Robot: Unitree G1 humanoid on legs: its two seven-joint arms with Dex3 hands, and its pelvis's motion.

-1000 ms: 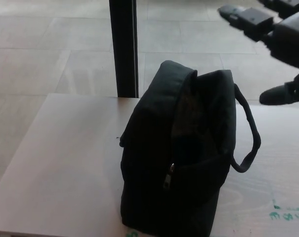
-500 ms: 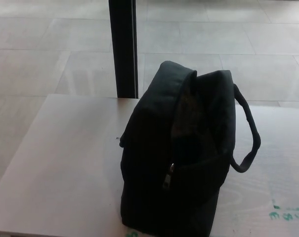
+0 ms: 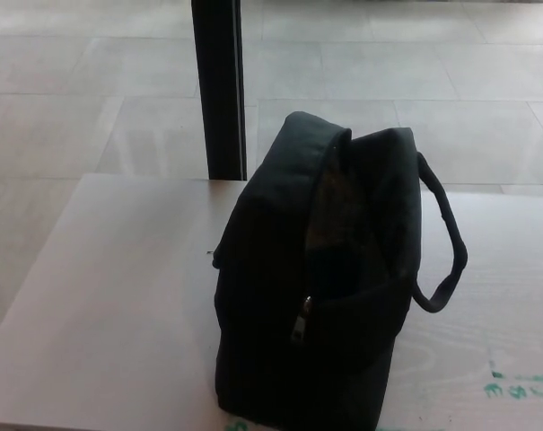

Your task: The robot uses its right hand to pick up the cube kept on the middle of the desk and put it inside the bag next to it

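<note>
Black bag [image 3: 320, 287], one, unzipped, upright on one pale desk [image 3: 118, 296]; no fingers visible.

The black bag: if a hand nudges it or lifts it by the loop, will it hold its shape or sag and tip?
The black bag looks like soft fabric; its open top already slumps, so it would probably sag when lifted. It stands tall on a fairly narrow base, so a high push may tip it. The side handle droops, suggesting it is floppy.
</note>
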